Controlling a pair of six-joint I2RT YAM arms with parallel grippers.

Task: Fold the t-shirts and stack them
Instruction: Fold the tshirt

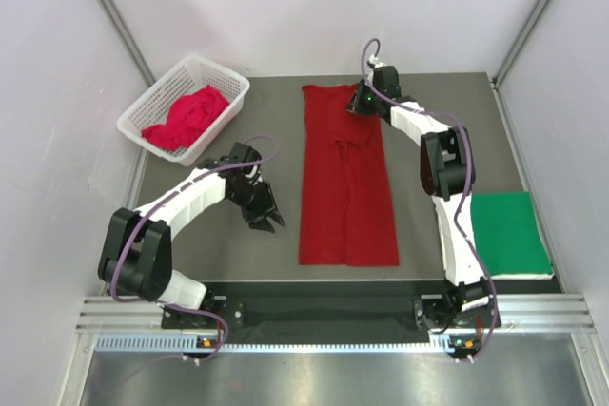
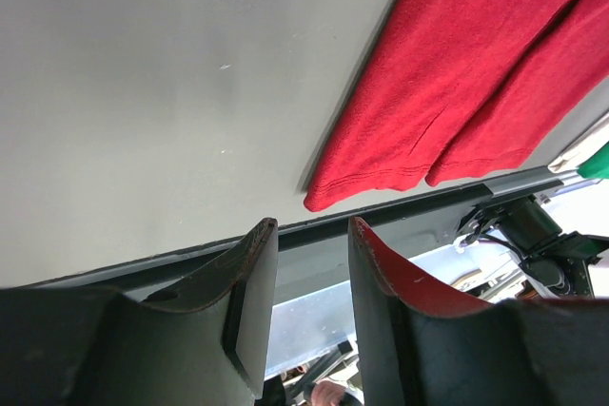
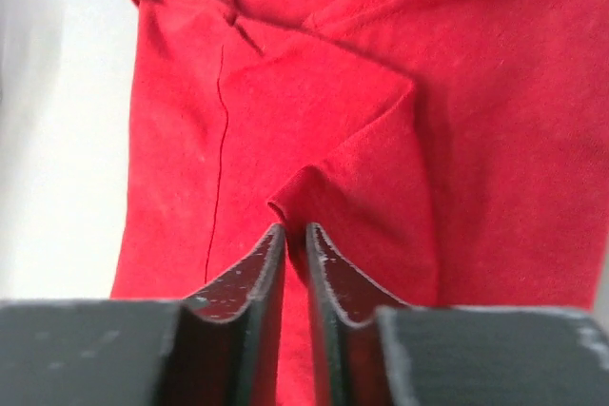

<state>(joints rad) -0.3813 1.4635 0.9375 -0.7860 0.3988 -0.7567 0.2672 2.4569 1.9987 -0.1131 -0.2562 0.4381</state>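
**A:** Three t-shirts showed from above, then?

**B:** Yes. The long red t-shirt point(image 1: 347, 187) lay folded lengthwise into a narrow strip down the middle of the desk point(image 1: 219, 254). A crumpled red t-shirt point(image 1: 186, 119) sat in the white basket point(image 1: 231, 78) at the far left corner. The green t-shirt point(image 1: 509, 233) lay folded flat at the right edge.

**A:** And the arms?

**B:** The right arm point(image 1: 447, 178) stretched far forward, with the right fingers point(image 1: 362, 104) down at the strip's far end. The left arm point(image 1: 190, 192) was bent at the elbow. The left fingers point(image 1: 269, 219) pointed down just beside the strip's left edge, apart from it.

**A:** What did the left wrist add?

**B:** The gap, seen closer than in the overhead view. The left fingers stood apart with nothing between them, aimed toward the desk's near edge. The strip's hemmed near corner lay beyond them on the right, and a sliver of green showed at the far right.

**A:** And the right wrist?

**B:** There, too, the cloth was seen up close. A flap was folded over the body of the shirt, and a small raised pleat sat right at the fingertips. The right fingers were a narrow slit apart. Whether they pinched that pleat, I couldn't tell.
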